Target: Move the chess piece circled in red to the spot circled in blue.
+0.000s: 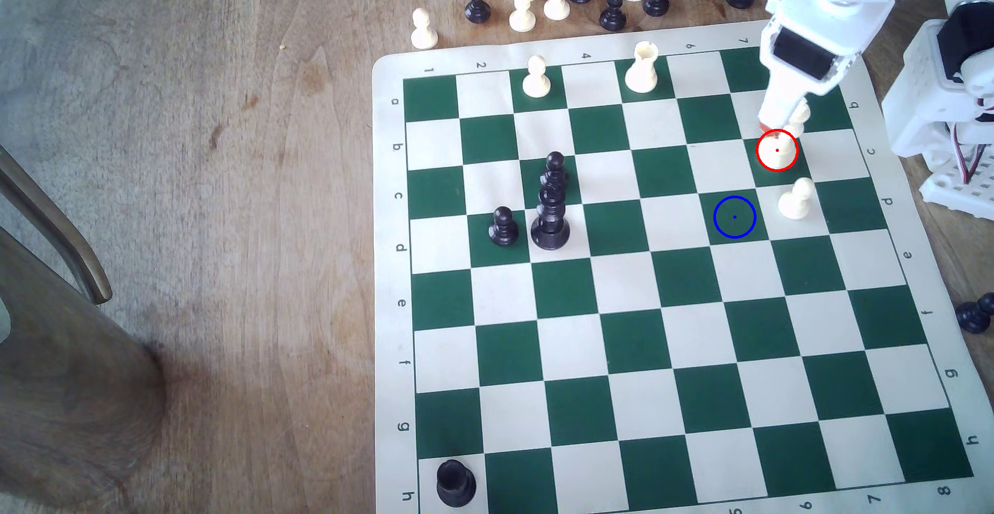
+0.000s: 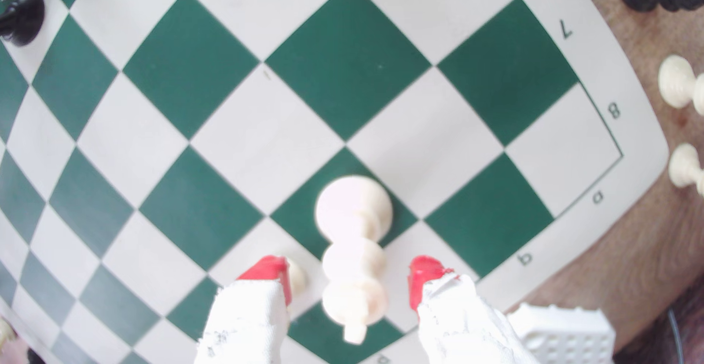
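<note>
Nearest the camera in the exterior view the chessboard [image 1: 672,439] is mostly bare, with one black piece [image 1: 455,483] on its near left corner square. Further in lies the blue-ringed square [image 1: 735,217] — dark green, unoccupied — with a cream pawn [image 1: 796,198] on the light square just to its right. One step further and to the right stands the tall cream piece [image 1: 778,149], its base inside the red ring and upright on a dark square close to the board's right edge. The gripper [image 1: 774,122] sits directly above it, coming in from the far right. In the wrist view the piece [image 2: 354,253] rises between the two red-tipped fingers [image 2: 266,270], its long axis vertical and pointing up into the gap; the jaws stand wide, with clear space on either side of the stem, so nothing is gripped. The head looks roughly centred between the tips, so the next move is likely a straight closing on the stem, then a short carry toward the near left — diagonally, passing close by the pawn, which could be clipped.
</note>
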Controlling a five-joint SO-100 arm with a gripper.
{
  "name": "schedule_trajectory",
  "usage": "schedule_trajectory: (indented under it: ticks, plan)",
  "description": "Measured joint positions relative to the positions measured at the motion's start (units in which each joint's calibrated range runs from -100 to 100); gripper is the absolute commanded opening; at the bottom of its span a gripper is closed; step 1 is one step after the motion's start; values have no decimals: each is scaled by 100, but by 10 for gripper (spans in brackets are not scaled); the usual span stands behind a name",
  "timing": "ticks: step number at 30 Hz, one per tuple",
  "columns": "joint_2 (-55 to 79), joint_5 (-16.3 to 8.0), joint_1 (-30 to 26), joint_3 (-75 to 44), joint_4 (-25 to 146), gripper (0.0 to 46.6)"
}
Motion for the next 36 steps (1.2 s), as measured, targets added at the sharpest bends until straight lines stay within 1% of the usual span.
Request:
schedule_trajectory:
  ticks: [12,17,20,23,27,28,33,36]
  plan:
    - [335,-112,-221,81,-159,133]
    - [411,-112,-236,81,-159,122]
    - [461,-112,-236,81,-159,106]
    - [478,-117,-265,81,-159,103]
    - [494,-142,-310,81,-159,88]
    - [519,-142,-310,81,-159,75]
    - [545,-190,-406,54,-159,51]
    - [570,-200,-391,18,-159,42]
